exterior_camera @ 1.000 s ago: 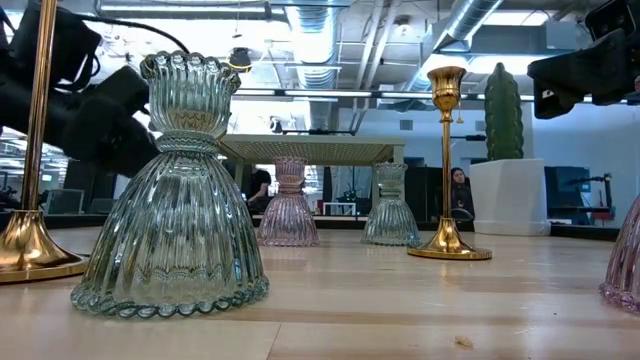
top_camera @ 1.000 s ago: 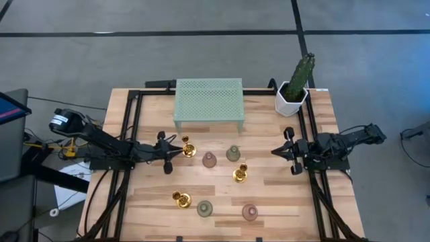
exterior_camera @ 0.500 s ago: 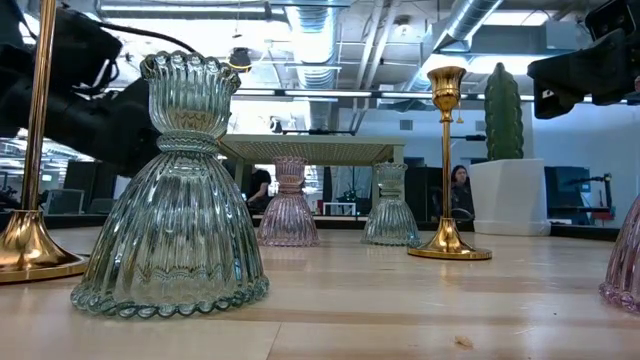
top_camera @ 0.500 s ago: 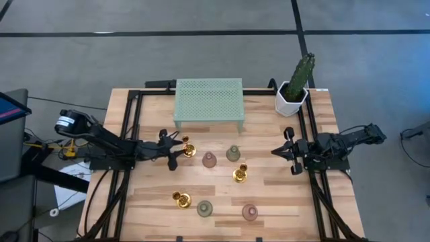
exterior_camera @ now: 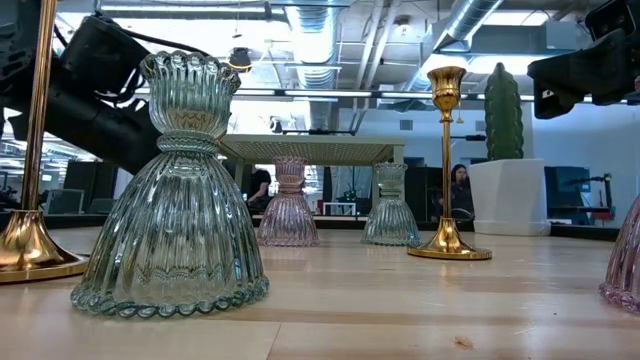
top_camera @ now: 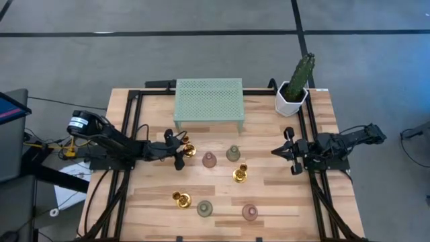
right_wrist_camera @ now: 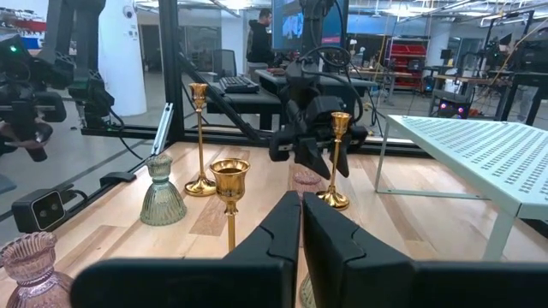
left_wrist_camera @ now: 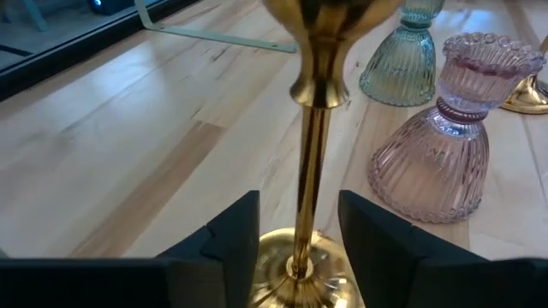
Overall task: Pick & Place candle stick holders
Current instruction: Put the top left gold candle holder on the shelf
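Left hand point(top_camera: 179, 150) reached over the wooden surface point(top_camera: 282, 202) to the gold candle stick holder point(top_camera: 189, 149) standing in front of the mint green perforated stand point(top_camera: 208, 99). Fingers point(left_wrist_camera: 231, 231) spread apart on either side of the thin gold stem point(left_wrist_camera: 312, 162), just above the round base, not closed on it; nothing held. Same holder and hand seen from across the surface in the right wrist view, the gold candle stick holder point(right_wrist_camera: 335, 162) upright with the dark left hand point(right_wrist_camera: 300, 145) around its stem.

Right hand point(top_camera: 287, 151) parked near the right edge of the surface, fingers point(right_wrist_camera: 278, 231) pressed together, holding nothing.

Other holders spread over the surface, all upright: a pink bell-shaped holder point(top_camera: 209, 159) just beside the grasped-at gold one, a sage green holder point(top_camera: 233, 153) next to that, a second gold holder point(top_camera: 240, 174) near the middle, a third gold holder point(top_camera: 181, 199) toward the front with a green holder point(top_camera: 204, 208) beside it, and a second pink holder point(top_camera: 249, 212) at the front right.

Cactus point(top_camera: 302, 72) planted in a white pot point(top_camera: 291, 99) at the back right corner. Perforated stand carried nothing on top. All cups of the holders looked vacant, no candles in them.
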Tool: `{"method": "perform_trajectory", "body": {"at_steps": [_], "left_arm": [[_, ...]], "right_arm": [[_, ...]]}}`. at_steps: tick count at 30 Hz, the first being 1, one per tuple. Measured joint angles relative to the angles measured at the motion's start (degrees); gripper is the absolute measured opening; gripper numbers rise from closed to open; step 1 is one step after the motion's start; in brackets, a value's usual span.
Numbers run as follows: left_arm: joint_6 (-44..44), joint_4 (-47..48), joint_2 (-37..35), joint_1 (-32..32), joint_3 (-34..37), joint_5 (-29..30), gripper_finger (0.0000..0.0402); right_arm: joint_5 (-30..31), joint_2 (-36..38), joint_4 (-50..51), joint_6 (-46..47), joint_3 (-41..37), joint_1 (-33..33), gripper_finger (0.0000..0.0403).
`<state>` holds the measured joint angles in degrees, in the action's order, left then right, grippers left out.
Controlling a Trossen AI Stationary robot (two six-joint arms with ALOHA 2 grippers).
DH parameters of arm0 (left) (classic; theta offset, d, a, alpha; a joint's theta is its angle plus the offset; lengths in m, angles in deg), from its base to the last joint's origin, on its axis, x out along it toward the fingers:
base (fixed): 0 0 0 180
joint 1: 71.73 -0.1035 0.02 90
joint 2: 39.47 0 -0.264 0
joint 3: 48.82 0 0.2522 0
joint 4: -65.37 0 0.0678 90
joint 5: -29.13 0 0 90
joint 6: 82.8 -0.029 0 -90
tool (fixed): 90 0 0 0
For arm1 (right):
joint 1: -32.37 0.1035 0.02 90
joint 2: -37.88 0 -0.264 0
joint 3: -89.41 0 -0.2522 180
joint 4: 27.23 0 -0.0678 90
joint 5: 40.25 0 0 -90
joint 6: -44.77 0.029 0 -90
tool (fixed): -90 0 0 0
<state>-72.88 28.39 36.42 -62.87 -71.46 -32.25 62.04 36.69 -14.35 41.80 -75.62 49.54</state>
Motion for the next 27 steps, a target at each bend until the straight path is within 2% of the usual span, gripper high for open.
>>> {"method": "perform_trajectory", "body": {"at_steps": [5,18,27], "left_arm": [[0.01,-0.05,0.80,0.00,-0.13,0.02,0.0125],[0.03,-0.07,0.60,0.02,-0.13,0.02,0.0017],[2.85,0.13,0.58,0.02,-0.13,1.67,0.0047]], "right_arm": [[0.00,0.00,0.00,0.00,0.02,-0.02,0.0008],[-0.01,-0.01,0.00,0.00,0.02,-0.01,0.0008],[-0.02,0.00,0.00,0.00,0.02,0.00,0.0008]]}}
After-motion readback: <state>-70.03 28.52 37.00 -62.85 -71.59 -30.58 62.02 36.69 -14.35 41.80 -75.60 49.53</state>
